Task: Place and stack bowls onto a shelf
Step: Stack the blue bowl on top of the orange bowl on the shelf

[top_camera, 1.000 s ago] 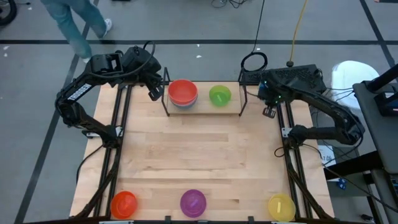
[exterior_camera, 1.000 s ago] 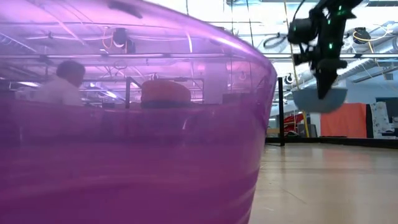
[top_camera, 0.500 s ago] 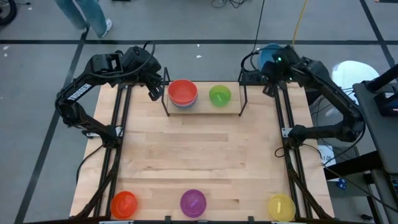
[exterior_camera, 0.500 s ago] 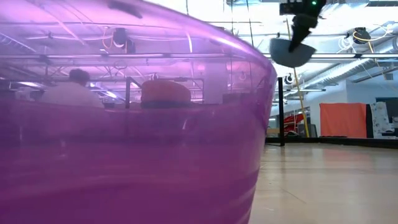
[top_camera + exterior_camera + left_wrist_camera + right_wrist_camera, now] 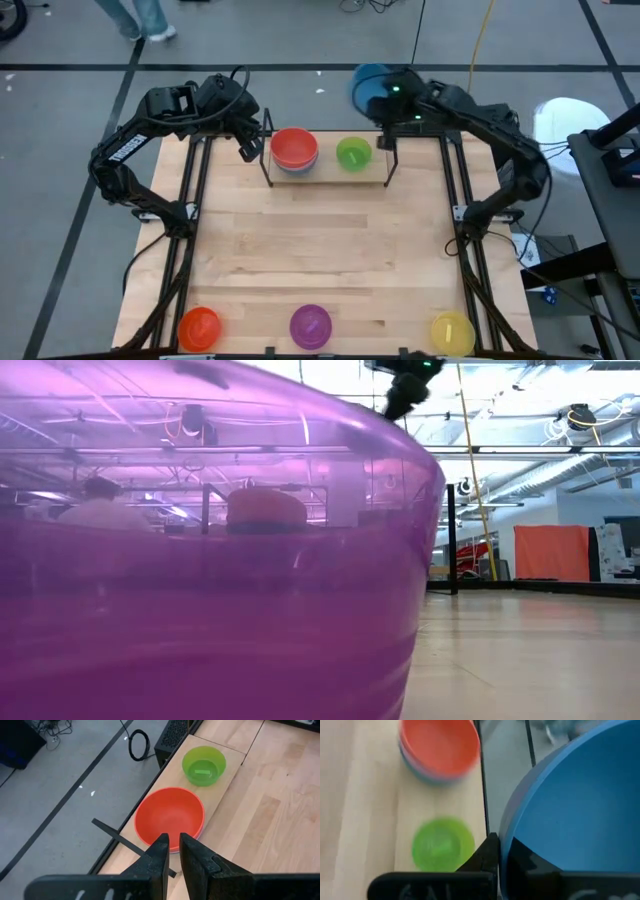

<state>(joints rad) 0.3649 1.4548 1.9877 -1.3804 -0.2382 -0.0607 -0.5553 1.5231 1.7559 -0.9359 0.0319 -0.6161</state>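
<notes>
My right gripper [image 5: 381, 99] is shut on a blue bowl [image 5: 367, 84] and holds it in the air over the table's far edge, just beyond the green bowl [image 5: 353, 153]. The green bowl stands on the shelf [image 5: 325, 174], right of a red bowl [image 5: 294, 147] that sits stacked on another bowl. My left gripper [image 5: 248, 151] hangs at the shelf's left end, above and short of the red bowl [image 5: 170, 817]. Its fingers [image 5: 160, 851] stand a narrow gap apart with nothing between them. My right gripper pinches the blue bowl's rim [image 5: 506, 827], with one finger [image 5: 489, 851] outside the wall and the other inside the hollow. The fingers slant downward from the table's right side. The bowl is lifted clear and tilted, its opening toward the wrist camera.
Orange [image 5: 198, 327], purple [image 5: 310, 325] and yellow [image 5: 452, 332] bowls stand along the table's near edge. The purple bowl [image 5: 200, 580] fills most of the low view. Thin black uprights [image 5: 388, 160] stand at the shelf's ends. Bare wood lies between shelf and near bowls.
My right gripper has risen from beside the shelf's right end with the blue bowl. It went toward the far edge, then toward the table's left, turning as it went. The bowl is now high above the far edge, behind the green bowl.
</notes>
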